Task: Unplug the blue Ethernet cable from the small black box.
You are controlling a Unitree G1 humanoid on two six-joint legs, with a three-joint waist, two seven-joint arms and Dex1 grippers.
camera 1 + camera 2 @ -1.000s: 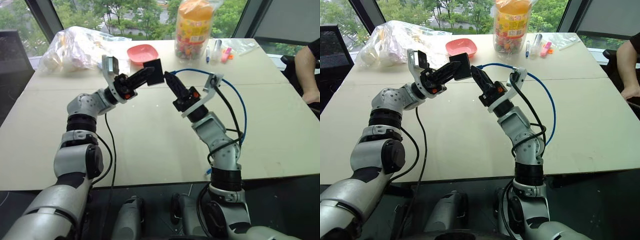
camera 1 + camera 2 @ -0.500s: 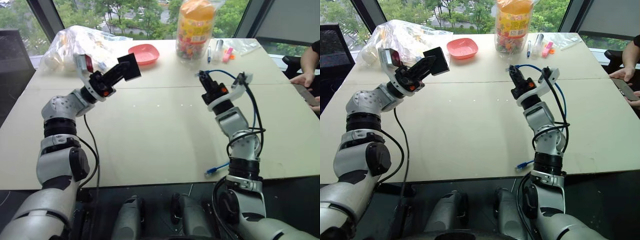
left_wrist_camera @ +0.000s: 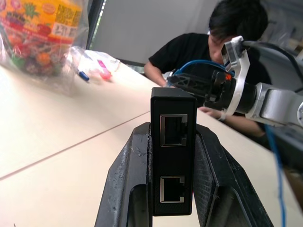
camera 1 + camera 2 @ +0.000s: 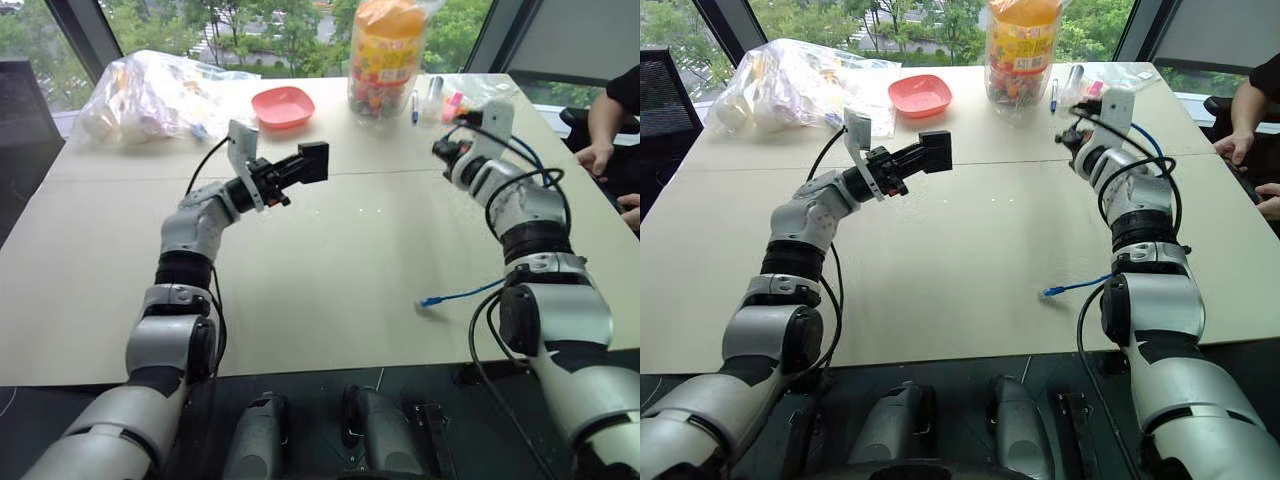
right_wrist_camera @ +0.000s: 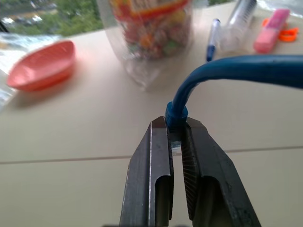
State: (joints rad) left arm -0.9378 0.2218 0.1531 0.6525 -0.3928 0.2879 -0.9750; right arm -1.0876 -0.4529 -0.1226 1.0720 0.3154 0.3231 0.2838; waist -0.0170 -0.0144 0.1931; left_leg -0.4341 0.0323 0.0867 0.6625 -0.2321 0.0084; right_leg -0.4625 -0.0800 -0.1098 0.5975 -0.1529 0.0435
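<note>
The worktop (image 4: 330,290) is a wide pale surface. At its far edge sit a clear plastic bag (image 4: 150,95), a candy jar (image 4: 385,60) and a pink dish (image 4: 284,105); a person sits at its right side.

The left tool (image 3: 173,156) is clamped on the small black box (image 3: 173,146), its 2 fingers flat against the box's sides, holding it up above the middle of the worktop. Both of the box's 2 ports face outward and stand empty.

The blue Ethernet cable (image 4: 465,293) is already out of the box. The right tool (image 5: 176,142), well apart to the right, is closed on its plug end, and the rest loops past that arm to a free plug lying on the worktop near the front edge.

The box looks light and rigid, best gripped across its flat sides. The cable looks limp and light; its plug housing is the firm place to hold, since the cord would only bend.
</note>
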